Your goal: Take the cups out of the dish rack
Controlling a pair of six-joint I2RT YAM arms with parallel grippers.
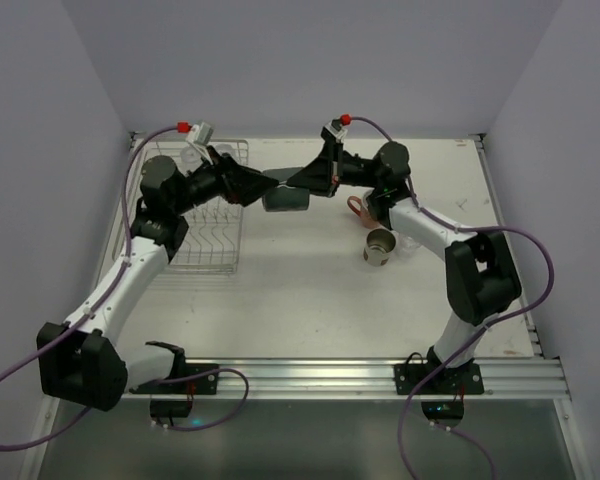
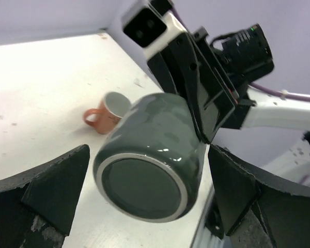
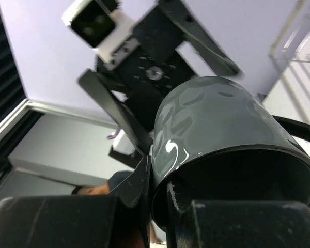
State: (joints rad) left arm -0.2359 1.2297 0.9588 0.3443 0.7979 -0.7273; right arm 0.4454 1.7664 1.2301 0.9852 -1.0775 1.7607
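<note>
A dark green mug (image 1: 286, 198) hangs on its side in the air just right of the dish rack (image 1: 208, 255). My right gripper (image 3: 163, 191) is shut on the mug's (image 3: 217, 119) rim, one finger inside and one outside. My left gripper (image 2: 147, 170) stands wide open around the mug's (image 2: 155, 155) base, with a gap on both sides. A salmon-pink mug (image 1: 358, 208) lies on the table, also seen in the left wrist view as the pink mug (image 2: 106, 113). A tan metallic cup (image 1: 379, 247) stands upright near it.
Clear glasses sit at the rack's far side. Both arms meet above the table's middle back. The table's raised edges run along the left, right and back, with purple walls behind.
</note>
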